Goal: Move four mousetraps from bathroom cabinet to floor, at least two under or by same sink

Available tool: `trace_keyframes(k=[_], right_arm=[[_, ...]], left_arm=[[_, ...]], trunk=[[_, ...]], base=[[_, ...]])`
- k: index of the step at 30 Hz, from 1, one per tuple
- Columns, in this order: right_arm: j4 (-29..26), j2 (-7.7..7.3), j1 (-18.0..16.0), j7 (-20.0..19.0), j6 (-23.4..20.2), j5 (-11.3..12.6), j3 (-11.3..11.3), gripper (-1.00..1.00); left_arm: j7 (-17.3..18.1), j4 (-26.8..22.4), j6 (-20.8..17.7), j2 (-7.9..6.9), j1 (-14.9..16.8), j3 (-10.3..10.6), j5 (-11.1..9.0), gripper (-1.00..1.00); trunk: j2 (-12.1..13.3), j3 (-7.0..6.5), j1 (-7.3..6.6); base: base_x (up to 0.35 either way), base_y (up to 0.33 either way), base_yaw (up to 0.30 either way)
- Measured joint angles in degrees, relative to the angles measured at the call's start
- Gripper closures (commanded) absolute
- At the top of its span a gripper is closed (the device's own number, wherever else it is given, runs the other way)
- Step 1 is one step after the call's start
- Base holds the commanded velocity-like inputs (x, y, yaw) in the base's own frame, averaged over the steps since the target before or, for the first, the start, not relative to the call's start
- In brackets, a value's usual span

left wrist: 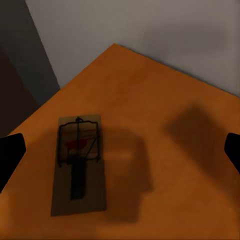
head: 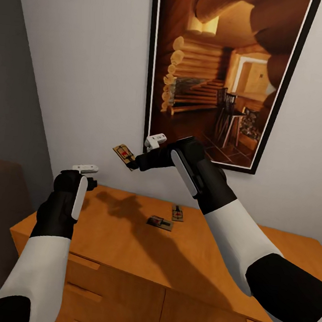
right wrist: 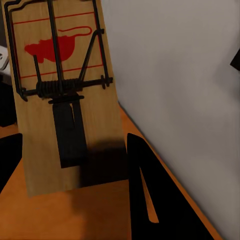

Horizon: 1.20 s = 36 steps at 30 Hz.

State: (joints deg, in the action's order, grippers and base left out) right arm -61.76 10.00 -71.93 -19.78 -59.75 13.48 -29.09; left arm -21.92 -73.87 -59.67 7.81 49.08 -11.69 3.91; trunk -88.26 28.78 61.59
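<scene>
None of the mousetraps has reached the bathroom floor yet, as far as I can see from here, so the job looks to be in its early part. The right hand point(head: 137, 162) is raised in the air in front of the wall, below the corner of a framed picture point(head: 226, 73) of a log-cabin room, and it has one mousetrap point(head: 124, 155) pinched by its end; the right wrist view shows that trap point(right wrist: 60, 95) close up, its red mouse mark and wire spring plain, with the dark fingers point(right wrist: 150, 190) closed in at its lower edge. Two more traps still lie on top of the cabinet point(head: 120, 256), near the wall: one point(head: 160, 223) flat towards the middle and another point(head: 177, 213) just beyond it, close together but apart. The left hand point(head: 89, 183) hovers over the left end of the cabinet top, its fingers spread wide and holding nothing; its wrist view looks down on a fourth trap point(left wrist: 78, 162) lying flat on the wood between the two fingertips point(left wrist: 11, 155), not touched. I'd judge one trap is in hand, three remain to be picked up, and all four still have to be carried to the floor, two of them by the sink.
</scene>
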Motion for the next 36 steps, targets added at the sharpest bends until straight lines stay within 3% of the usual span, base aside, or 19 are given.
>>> trace_keyframes(k=[23,31,36], right_arm=[[0.2,0.00,0.0,0.0,0.0,0.1,0.1,1.00],[0.2,0.00,0.0,0.0,0.0,0.1,0.2,1.00],[0.1,0.00,0.0,0.0,0.0,0.1,0.3,1.00]], left_arm=[[0.0,2.3,0.1,-0.27,0.0,-0.5,0.0,-1.00],[0.1,9.0,0.4,-0.49,0.0,-1.9,0.0,-1.00],[0.2,13.9,0.5,-1.89,0.1,-2.5,0.1,-1.00]], trunk=[[0.0,0.00,0.00],[0.0,0.00,0.00],[0.0,0.00,0.00]], base=[[0.000,0.000,0.101],[0.000,0.000,0.003],[0.000,0.000,0.000]])
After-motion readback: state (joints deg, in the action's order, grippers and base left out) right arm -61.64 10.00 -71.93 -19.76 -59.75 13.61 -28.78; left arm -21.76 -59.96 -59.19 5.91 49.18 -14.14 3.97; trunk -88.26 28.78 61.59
